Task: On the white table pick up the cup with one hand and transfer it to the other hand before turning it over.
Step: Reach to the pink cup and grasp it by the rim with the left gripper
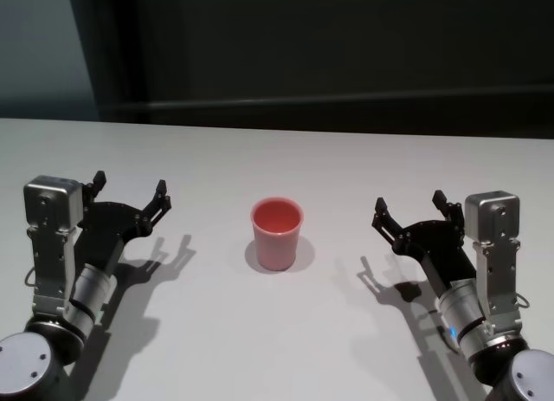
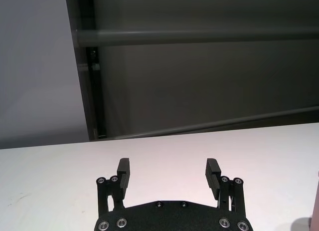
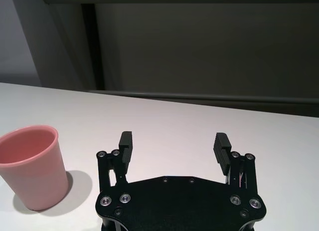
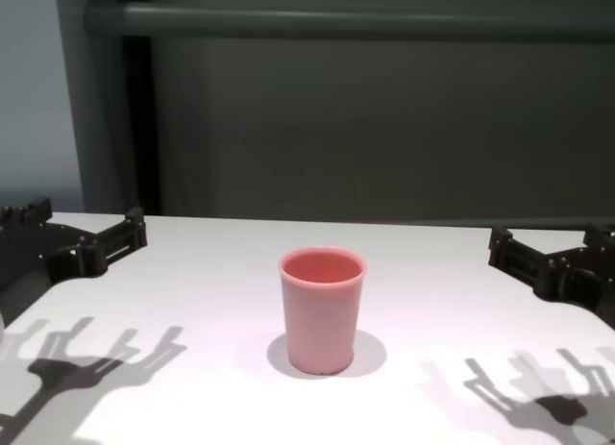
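The pink cup [image 1: 277, 235] stands upright, mouth up, in the middle of the white table [image 1: 277, 158]. It shows centrally in the chest view [image 4: 323, 310] and off to one side in the right wrist view [image 3: 32, 168]. My left gripper [image 1: 130, 184] hovers low over the table to the cup's left, open, with nothing between its fingers [image 2: 123, 171]. To the cup's right, at about the same distance, my right gripper [image 1: 409, 200] is also open and empty [image 3: 173, 141]. Neither gripper touches the cup.
Past the table's far edge [image 1: 277, 126] rises a dark wall panel [image 4: 365, 128] with a horizontal rail [image 4: 346, 20] across it. Both arms throw shadows on the tabletop beside the cup. Nothing else stands on the table.
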`<move>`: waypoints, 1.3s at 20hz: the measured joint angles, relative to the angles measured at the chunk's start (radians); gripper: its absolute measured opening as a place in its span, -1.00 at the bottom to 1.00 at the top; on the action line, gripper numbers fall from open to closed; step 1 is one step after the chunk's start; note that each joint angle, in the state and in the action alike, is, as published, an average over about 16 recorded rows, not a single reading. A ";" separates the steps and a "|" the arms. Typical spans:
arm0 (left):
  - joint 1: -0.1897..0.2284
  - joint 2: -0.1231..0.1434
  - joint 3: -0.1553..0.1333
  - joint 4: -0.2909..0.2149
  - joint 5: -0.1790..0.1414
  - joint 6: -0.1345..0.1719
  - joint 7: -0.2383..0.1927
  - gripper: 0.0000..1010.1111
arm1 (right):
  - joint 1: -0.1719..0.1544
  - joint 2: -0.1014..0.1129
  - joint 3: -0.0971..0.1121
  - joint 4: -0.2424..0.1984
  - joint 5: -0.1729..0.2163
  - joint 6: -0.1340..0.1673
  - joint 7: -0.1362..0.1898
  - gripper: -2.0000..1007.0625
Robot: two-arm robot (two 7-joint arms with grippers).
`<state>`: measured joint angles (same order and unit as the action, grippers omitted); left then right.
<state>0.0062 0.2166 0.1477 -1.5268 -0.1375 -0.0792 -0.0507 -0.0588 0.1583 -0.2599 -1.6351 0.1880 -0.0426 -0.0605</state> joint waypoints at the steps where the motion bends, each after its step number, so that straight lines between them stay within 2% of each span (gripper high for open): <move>1: 0.000 0.000 0.000 0.000 0.000 0.000 0.000 0.98 | 0.000 0.000 0.000 0.000 0.000 0.000 0.000 0.99; 26: 0.000 0.000 0.000 0.000 0.000 0.000 0.000 0.98 | 0.000 0.000 0.000 0.000 0.000 0.000 0.000 0.99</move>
<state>0.0061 0.2166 0.1476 -1.5268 -0.1375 -0.0792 -0.0507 -0.0588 0.1582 -0.2599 -1.6351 0.1880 -0.0426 -0.0606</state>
